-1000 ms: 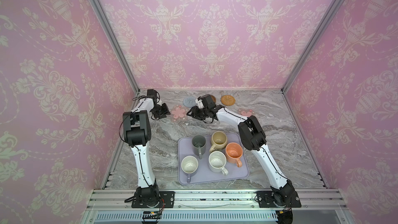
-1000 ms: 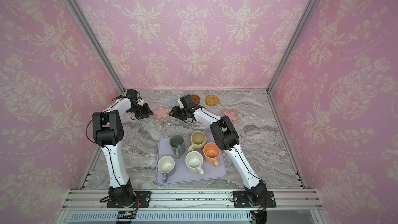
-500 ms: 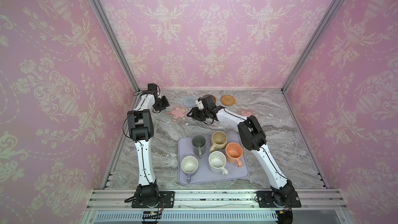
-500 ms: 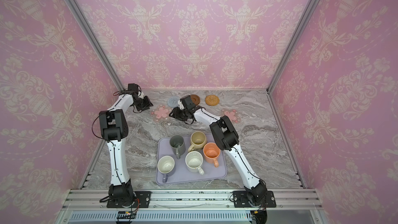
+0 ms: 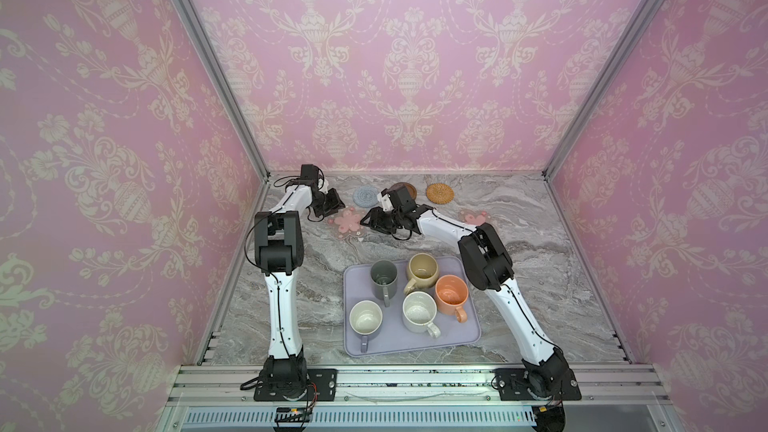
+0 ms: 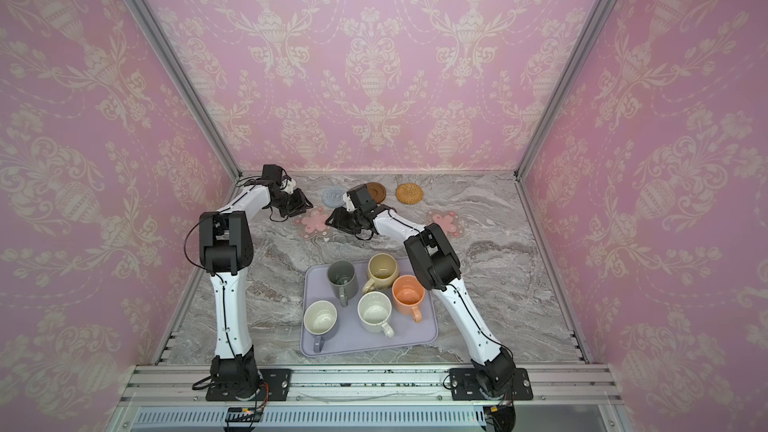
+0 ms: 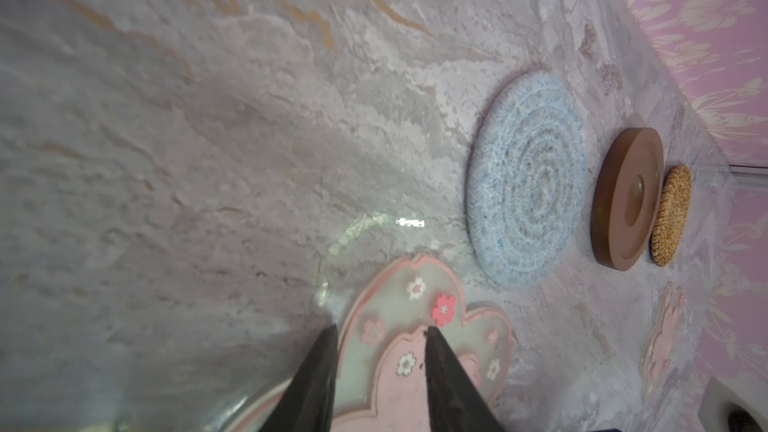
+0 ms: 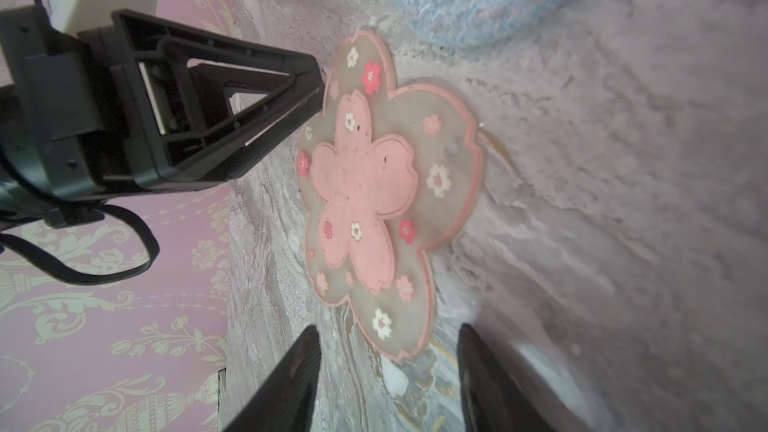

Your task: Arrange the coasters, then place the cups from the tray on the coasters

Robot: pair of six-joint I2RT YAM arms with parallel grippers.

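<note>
A pink flower coaster (image 5: pixel 348 221) (image 6: pixel 314 222) lies flat at the back left. My left gripper (image 5: pixel 341 206) (image 7: pixel 378 328) is narrowly open, with one tip at that coaster's rim and the other over its pink middle (image 7: pixel 415 326). On the opposite side my right gripper (image 5: pixel 371 223) (image 8: pixel 386 330) stands open, a petal tip (image 8: pixel 401 351) just short of its jaws. The blue (image 5: pixel 365 195), brown (image 6: pixel 376 191) and rattan (image 5: pixel 439 193) coasters line the back. A second pink coaster (image 5: pixel 473 217) lies to the right. Several cups stand on the tray (image 5: pixel 457 342).
On the tray stand the dark grey (image 5: pixel 383 278), beige (image 5: pixel 422 270), orange (image 5: pixel 451 290), white speckled (image 5: pixel 419 311) and lavender (image 5: pixel 365 320) cups. My right forearm hangs over the tray's far right corner. The pink walls close in on three sides.
My left arm's elbow has swung inward and its gripper has shifted at the pink coaster's left edge. The right arm and the coaster have barely moved.
</note>
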